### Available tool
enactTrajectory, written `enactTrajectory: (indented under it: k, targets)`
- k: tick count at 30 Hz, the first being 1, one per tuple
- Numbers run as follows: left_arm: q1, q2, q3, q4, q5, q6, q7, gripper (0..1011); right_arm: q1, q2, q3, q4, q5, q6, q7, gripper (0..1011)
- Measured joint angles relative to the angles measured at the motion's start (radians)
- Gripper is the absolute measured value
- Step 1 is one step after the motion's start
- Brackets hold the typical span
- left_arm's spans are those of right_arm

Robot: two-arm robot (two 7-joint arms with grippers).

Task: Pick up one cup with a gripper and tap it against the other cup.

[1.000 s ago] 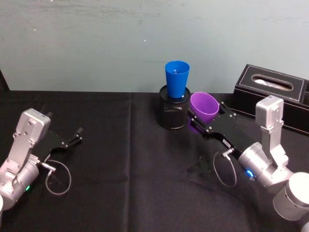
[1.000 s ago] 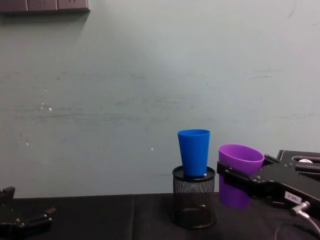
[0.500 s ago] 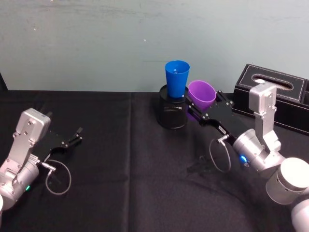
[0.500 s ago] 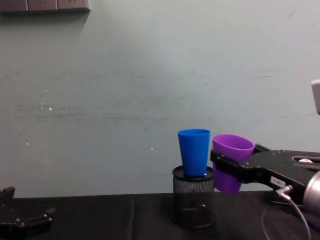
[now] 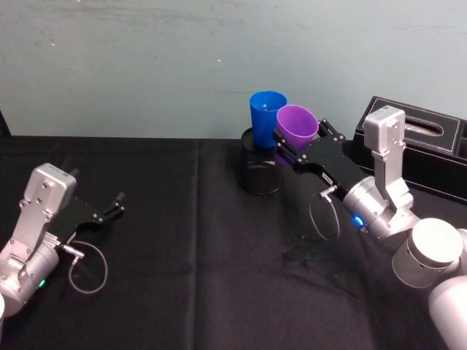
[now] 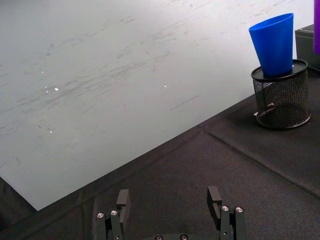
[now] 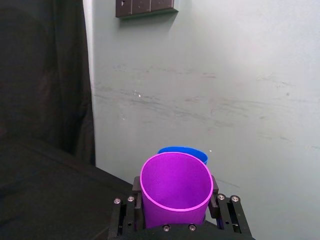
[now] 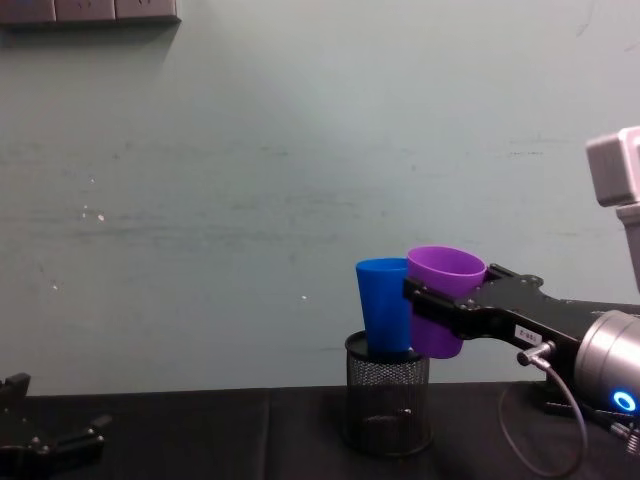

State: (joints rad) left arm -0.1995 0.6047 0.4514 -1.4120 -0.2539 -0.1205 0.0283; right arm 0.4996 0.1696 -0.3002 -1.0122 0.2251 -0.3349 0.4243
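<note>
Chest view shows the right gripper (image 8: 430,302) clamped around the purple cup (image 8: 446,270), held aloft and close to the blue cup (image 8: 380,300), which stands on the black mesh pen holder (image 8: 386,405). The left gripper (image 6: 169,202) rests well apart, fingers spread.

The middle of the black tabletop (image 5: 190,248) lies bare, a wide lane between the two arms. At the back centre a mesh holder (image 5: 260,175) stands with the blue cup (image 5: 265,117) upright on it. The purple cup (image 5: 295,124), clamped in the right tool (image 5: 299,140), sits just off the blue cup's right side with a gap showing. A black box (image 5: 430,142) closes the right rear. The left tool (image 5: 115,205), fingers spread, lies low at the left, well apart from the holder. The wall (image 5: 146,65) bars the far edge.
</note>
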Motion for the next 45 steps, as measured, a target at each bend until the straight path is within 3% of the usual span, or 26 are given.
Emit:
enactTrajectory:
  k: [25,45]
  targets:
    - [0.000,0.000,0.000,0.000,0.000,0.000,0.000,1011,0.095,-0.039,-0.004,0.151,-0.010,-0.040,0.033,733]
    - [0.000,0.000,0.000,0.000,0.000,0.000,0.000,1011,0.136,-0.057,0.000,0.207,-0.017,-0.060,0.041,733]
